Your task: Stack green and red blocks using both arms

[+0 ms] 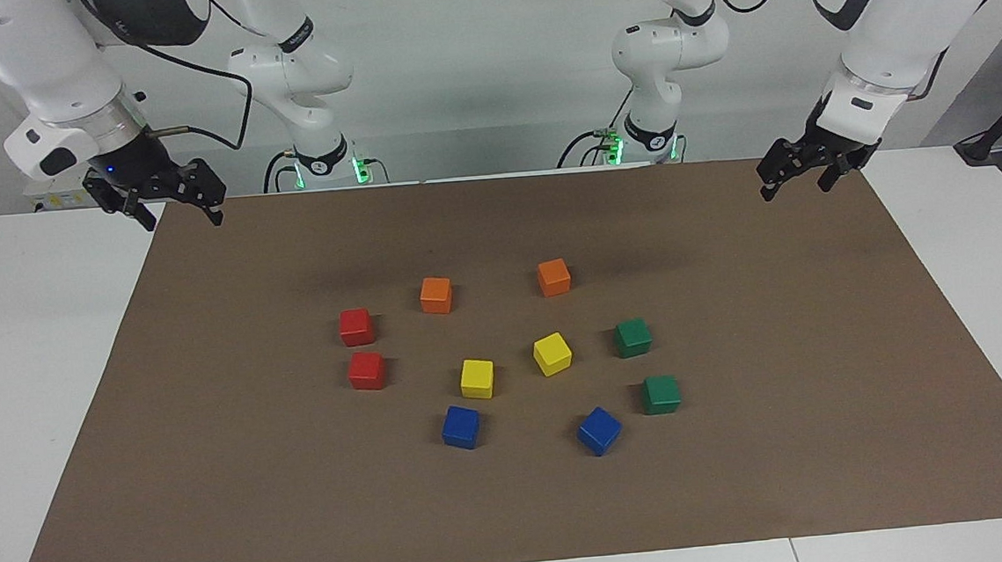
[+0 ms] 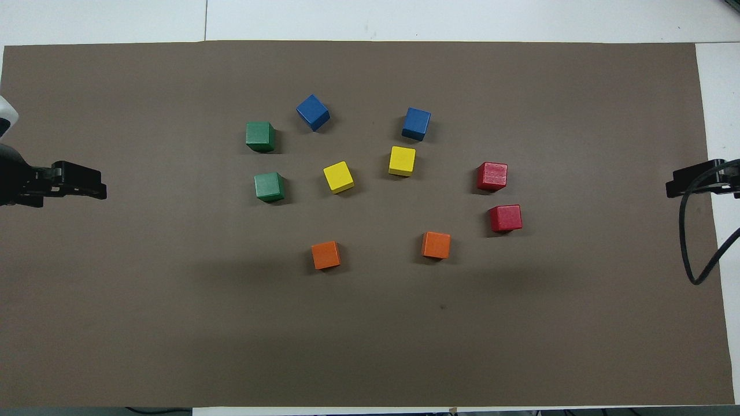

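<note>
While nothing is stacked yet, all ten cubes sit singly on the brown mat (image 1: 212,442), clustered around its middle, none touching. The two green blocks, one (image 1: 633,338) and another (image 1: 661,394), lie toward the left arm's end of the cluster, one just nearer the robots than the other; in the overhead view they are at (image 2: 269,186) and (image 2: 260,136). The two red blocks (image 1: 356,326) and (image 1: 366,370) mirror them toward the right arm's end, close together, apart. That split likely lets each arm take the colour on its own side. Orange cubes (image 1: 436,294), (image 1: 554,277) sit nearest the robots; yellow cubes (image 1: 477,378), (image 1: 552,353) in the centre; blue cubes (image 1: 461,427), (image 1: 599,430) toward the mat edge away from the robots; these are distractors, not to be touched. The left gripper (image 1: 798,179) hangs raised over the middle of the mat's edge at its own end, jaws released, holding nothing. The right gripper (image 1: 177,207) hangs over the middle of the edge at its end, jaws also spread, empty. Both arms wait clear of the cluster, probably a start pose. Next move, I judge: each gripper descends onto one block of its own pair.
</note>
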`<action>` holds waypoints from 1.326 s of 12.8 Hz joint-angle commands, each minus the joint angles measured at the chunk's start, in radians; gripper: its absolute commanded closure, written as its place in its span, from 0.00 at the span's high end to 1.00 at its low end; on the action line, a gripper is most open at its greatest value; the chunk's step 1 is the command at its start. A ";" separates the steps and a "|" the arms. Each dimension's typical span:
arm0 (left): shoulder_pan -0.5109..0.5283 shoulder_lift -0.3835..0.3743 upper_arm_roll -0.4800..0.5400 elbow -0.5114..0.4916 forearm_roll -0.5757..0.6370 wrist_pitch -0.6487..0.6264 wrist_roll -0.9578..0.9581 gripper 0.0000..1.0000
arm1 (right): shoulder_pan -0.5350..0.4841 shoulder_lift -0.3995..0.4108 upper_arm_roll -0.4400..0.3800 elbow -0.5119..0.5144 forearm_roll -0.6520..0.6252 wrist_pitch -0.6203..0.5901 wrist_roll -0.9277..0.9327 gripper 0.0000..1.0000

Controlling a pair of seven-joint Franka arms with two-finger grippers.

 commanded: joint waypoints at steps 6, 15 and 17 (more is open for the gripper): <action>0.011 -0.027 -0.002 -0.025 -0.012 0.023 -0.002 1.00 | -0.012 -0.015 0.010 -0.026 -0.031 0.024 0.018 0.99; -0.210 0.136 -0.008 -0.171 -0.012 0.420 -0.189 1.00 | 0.083 -0.027 0.037 -0.239 -0.021 0.243 0.174 0.99; -0.247 0.229 -0.006 -0.168 -0.012 0.515 -0.192 1.00 | 0.113 -0.007 0.038 -0.307 -0.016 0.347 0.217 0.99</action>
